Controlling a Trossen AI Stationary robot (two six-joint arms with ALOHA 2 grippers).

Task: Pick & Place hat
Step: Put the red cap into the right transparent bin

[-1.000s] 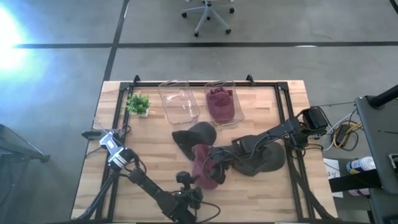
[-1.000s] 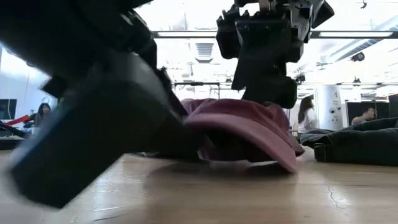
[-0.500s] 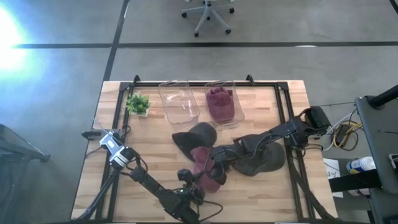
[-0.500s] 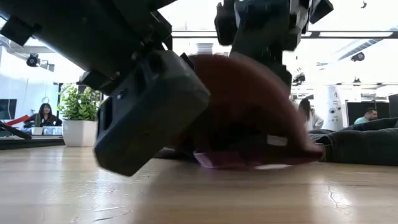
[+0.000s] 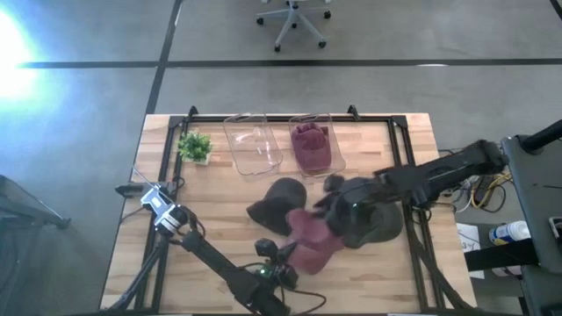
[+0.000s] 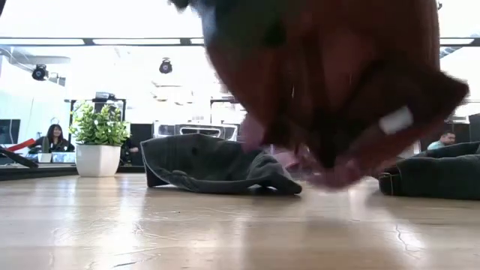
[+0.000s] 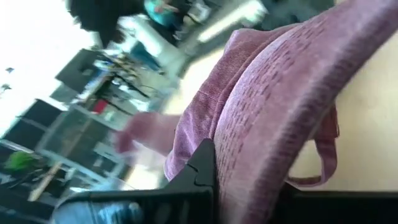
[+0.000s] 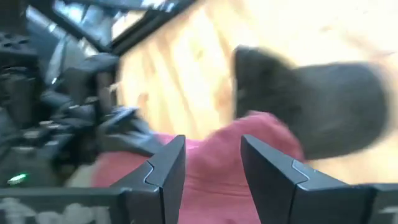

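The maroon hat [image 5: 309, 239] hung clear of the counter [image 5: 219, 219] near its front middle, one edge pinched in the left gripper [image 5: 281, 268], whose jaws were clenched on the fabric; the low view showed it lifted, with daylight beneath. The right gripper [image 5: 338, 204] hovered just beside and above it, jaws parted and grasping nothing. A dark hat [image 5: 277, 204] lay behind on the wood and another dark hat [image 5: 373, 224] sat under the right arm. Farther back stood an empty clear bin [image 5: 253, 145] and a clear bin with a maroon hat [image 5: 313, 145]. The step appeared to be the carry after pickup. Next, the held hat likely needed moving over a bin, then a release there.
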